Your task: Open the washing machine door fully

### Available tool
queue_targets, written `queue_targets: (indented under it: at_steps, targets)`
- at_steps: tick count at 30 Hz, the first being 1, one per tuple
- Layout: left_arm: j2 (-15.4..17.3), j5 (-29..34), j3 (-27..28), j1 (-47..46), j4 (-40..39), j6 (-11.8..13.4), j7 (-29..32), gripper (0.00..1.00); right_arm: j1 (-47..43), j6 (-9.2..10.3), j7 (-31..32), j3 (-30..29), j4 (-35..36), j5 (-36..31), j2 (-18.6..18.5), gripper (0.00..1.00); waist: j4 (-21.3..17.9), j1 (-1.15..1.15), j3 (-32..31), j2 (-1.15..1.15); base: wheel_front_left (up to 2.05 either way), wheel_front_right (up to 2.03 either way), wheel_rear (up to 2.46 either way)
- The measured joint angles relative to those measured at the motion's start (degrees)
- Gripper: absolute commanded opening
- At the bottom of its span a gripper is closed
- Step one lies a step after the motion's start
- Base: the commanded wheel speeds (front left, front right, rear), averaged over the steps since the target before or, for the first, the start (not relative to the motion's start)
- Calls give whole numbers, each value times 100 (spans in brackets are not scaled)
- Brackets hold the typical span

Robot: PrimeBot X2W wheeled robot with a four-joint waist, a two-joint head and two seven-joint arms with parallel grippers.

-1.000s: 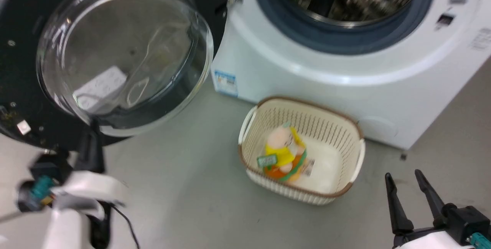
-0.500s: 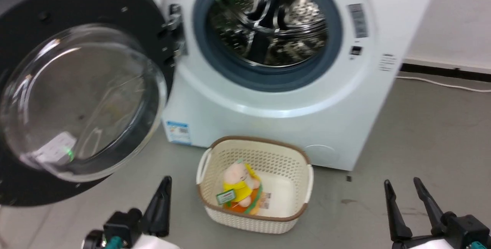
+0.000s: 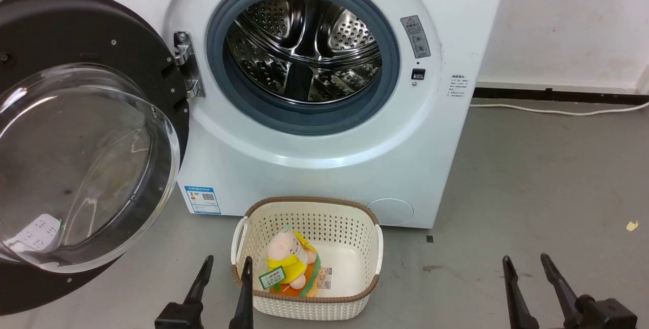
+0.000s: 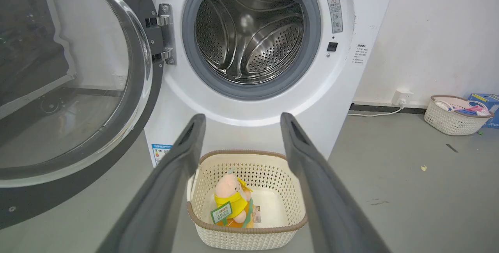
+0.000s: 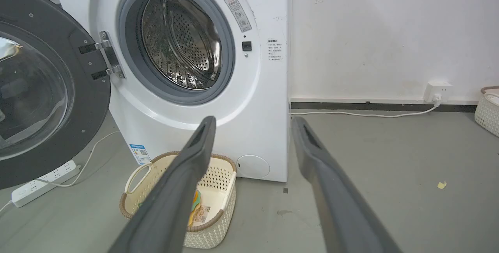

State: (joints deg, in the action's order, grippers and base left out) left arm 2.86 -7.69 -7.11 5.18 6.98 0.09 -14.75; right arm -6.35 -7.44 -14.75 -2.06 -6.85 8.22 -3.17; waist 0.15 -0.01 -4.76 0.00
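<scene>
Head camera swung up over the last second, so the whole frame shifted; that wasn't the scene moving. The real change was the left gripper (image 3: 227,260). A second back it was right by the lower rim of the washing machine door (image 3: 76,131); at this moment it sat low, well apart from the door, fingers spread, nothing held. Right gripper (image 3: 525,258) was likewise parted and empty at lower right.

Door hung out to the left of the washing machine (image 3: 314,167) on its hinge (image 3: 185,65), with the steel drum (image 3: 304,50) opening fully exposed. I judged the door about as wide as it would go, so the task looked done. Cream basket (image 3: 324,217) with the plush toy (image 3: 286,263) sat on the floor in front.
</scene>
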Motion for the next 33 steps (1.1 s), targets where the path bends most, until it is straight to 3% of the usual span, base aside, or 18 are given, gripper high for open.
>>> queue_targets:
  at_steps: [26,27,33]
  targets:
    - [-4,-64,-204,36,121,192,0,100,-25,0,0,93,-53,52,1,100,113,1,-16,0,0,0,0]
    - [-5,-64,-201,37,122,190,7,0,-25,0,2,92,-52,48,1,0,115,1,-15,0,0,0,0]
    - [-9,-59,-180,37,119,186,19,0,-24,1,11,88,-48,33,0,0,114,1,-4,0,0,0,0]
